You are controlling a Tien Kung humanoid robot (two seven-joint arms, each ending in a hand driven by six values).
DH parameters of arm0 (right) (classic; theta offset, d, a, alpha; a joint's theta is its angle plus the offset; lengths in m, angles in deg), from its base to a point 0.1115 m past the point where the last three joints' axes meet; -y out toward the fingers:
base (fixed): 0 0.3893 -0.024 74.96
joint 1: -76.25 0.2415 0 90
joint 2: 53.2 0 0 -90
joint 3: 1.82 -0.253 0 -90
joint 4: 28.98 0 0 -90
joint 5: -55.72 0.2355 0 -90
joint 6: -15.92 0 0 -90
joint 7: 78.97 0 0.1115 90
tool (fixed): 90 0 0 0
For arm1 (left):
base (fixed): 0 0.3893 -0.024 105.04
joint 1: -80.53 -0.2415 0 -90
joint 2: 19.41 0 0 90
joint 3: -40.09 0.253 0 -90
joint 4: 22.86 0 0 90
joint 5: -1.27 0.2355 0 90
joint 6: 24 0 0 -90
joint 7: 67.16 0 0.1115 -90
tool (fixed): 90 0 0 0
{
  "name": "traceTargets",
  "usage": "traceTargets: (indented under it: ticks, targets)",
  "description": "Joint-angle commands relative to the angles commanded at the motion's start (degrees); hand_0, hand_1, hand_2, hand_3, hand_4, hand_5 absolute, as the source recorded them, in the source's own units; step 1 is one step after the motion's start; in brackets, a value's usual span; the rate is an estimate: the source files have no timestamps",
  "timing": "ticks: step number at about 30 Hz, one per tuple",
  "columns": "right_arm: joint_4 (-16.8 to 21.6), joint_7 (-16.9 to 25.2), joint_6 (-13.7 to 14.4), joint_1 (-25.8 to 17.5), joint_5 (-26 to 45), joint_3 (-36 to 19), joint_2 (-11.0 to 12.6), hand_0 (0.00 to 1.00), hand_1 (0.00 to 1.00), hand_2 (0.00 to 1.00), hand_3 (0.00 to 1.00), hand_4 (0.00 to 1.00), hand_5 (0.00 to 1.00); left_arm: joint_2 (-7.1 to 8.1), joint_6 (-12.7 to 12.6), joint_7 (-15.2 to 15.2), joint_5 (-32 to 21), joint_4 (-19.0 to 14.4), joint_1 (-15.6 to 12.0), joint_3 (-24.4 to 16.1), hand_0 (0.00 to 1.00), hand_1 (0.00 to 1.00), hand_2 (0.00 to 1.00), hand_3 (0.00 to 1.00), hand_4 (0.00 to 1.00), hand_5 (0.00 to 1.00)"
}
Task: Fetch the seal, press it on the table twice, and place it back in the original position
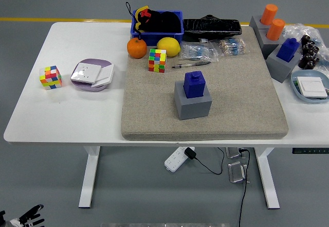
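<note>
Below table at lower-left corner, left hand (26, 220) low, fingers spread; blue seal (194, 84) on grey block (193, 102).

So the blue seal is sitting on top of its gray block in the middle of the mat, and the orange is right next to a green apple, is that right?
Not quite. The blue seal does sit on its gray block in the middle of the mat, but the fruit beside the orange is a yellow lemon, not a green apple. The head view shows this.

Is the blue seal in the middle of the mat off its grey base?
No. The blue seal sits upright on its grey base on the mat, with no hand near it.
</note>
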Motion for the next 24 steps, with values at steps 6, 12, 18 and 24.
traceTargets:
  ticks: [6,12,18,24]
  targets:
    - [-0.01,-0.03,-0.02,-0.03,-0.02,0.43,-0.04,0.874,0.832,0.806,0.789,0.998,0.502,0.0,0.03,-0.06,-0.25,0.0,-0.29,0.48,0.812,0.787,0.764,0.799,0.684,0.438]
    - [-0.05,-0.1,-0.05,0.14,-0.02,0.77,0.06,0.872,0.83,0.804,0.787,0.993,0.5,0.26,0.09,0.15,-1.34,0.0,0.01,1.99,0.811,0.787,0.764,0.799,0.683,0.439]
    - [-0.2,-0.01,0.07,0.63,0.04,1.01,0.29,0.871,0.829,0.804,0.785,0.99,0.495,0.35,0.16,0.2,-2.03,0.0,0.27,3.21,0.811,0.786,0.764,0.799,0.683,0.44]
    - [-0.26,-0.03,0.15,0.6,0.12,1.24,0.23,0.87,0.829,0.803,0.783,0.988,0.493,0.36,0.21,0.29,-2.59,0.0,0.17,4.04,0.811,0.788,0.764,0.799,0.683,0.44]
